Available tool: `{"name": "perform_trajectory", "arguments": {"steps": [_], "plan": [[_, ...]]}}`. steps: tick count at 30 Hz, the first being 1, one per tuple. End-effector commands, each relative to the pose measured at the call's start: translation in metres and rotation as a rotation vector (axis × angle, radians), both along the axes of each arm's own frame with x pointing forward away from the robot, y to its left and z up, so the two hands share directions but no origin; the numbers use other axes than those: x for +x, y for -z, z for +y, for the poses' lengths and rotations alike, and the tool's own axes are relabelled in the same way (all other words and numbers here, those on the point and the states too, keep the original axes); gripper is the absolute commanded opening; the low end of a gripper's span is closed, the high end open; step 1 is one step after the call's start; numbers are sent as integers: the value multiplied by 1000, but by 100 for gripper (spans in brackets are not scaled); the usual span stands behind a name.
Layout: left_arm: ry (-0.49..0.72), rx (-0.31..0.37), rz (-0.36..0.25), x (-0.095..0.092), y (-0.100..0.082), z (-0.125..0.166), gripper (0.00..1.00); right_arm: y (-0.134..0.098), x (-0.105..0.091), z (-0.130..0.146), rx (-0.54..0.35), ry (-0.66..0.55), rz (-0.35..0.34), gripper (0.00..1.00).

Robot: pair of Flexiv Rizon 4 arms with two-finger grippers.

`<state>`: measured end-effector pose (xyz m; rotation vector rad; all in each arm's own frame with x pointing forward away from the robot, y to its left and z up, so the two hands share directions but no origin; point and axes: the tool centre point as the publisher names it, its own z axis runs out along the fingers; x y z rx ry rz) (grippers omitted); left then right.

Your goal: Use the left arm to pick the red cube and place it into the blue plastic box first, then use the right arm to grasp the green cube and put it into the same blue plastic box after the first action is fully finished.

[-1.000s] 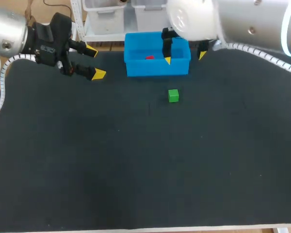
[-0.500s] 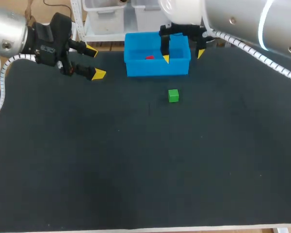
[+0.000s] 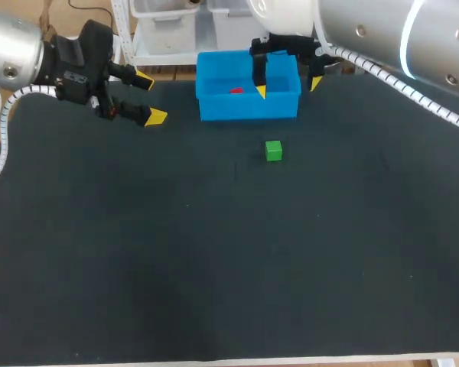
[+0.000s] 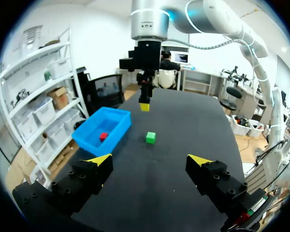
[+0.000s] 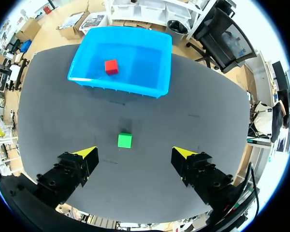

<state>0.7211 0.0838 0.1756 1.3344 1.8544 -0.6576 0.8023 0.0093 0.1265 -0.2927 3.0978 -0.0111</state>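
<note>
Well, the green cube [image 3: 273,151], on the worktop [image 3: 214,267] just above frame centre, looks small, rigid and light, so I'd pinch two flat opposite faces with my right claw [image 3: 289,89], wide open and empty.

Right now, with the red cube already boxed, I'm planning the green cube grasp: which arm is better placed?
Right. The right gripper hangs open with the green cube nearly centred ahead of it; the left gripper sits farther off to the side.
</note>
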Motion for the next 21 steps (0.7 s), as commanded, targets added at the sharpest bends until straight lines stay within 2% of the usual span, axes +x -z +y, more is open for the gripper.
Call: {"name": "perform_trajectory", "arguments": {"steps": [1, 12, 21], "plan": [[3, -3, -3, 0, 1, 1, 100, 8, -2, -4, 6, -7, 6, 100], [3, -3, -3, 0, 1, 1, 100, 30, 1, -6, 25, -47, 40, 100], [3, -3, -3, 0, 1, 1, 100, 50, -1, -3, 34, -13, 79, 100]]}}
